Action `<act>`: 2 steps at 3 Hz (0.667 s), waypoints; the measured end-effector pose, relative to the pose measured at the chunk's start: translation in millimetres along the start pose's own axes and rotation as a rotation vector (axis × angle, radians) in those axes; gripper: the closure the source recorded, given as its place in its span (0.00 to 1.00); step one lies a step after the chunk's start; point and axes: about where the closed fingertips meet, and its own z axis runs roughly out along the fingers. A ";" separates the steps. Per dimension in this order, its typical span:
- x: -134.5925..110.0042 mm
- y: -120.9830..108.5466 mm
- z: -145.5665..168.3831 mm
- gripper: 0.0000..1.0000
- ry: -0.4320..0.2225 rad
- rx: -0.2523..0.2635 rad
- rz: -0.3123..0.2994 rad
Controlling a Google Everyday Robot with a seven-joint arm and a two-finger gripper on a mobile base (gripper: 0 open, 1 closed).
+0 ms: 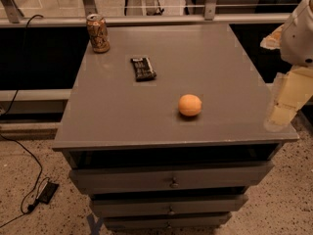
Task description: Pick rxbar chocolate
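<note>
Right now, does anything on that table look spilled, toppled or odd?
Nothing stands out: the can stands upright, the rxbar chocolate lies flat, the orange sits apart, and the tool hangs by the right edge of the table.

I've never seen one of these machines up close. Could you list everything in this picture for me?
cabinet: one, grey, middle of the view, with three drawers below its top.
rxbar chocolate: one, black wrapper with pale lettering, lying flat on the cabinet top, back left of centre.
drink can: one, tan, upright at the top's back left corner.
orange fruit: one, orange, on the top, towards the front, right of centre.
cable: one, black, on the speckled floor at left, leading to a small black box.
arm: one, white, at the right edge.
gripper: one, pale, by the cabinet's front right corner, apart from all three items.
</note>
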 end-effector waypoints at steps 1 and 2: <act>-0.1 -0.1 0.0 0.00 0.000 0.000 0.000; -25.1 -28.0 5.5 0.00 -0.095 0.026 0.011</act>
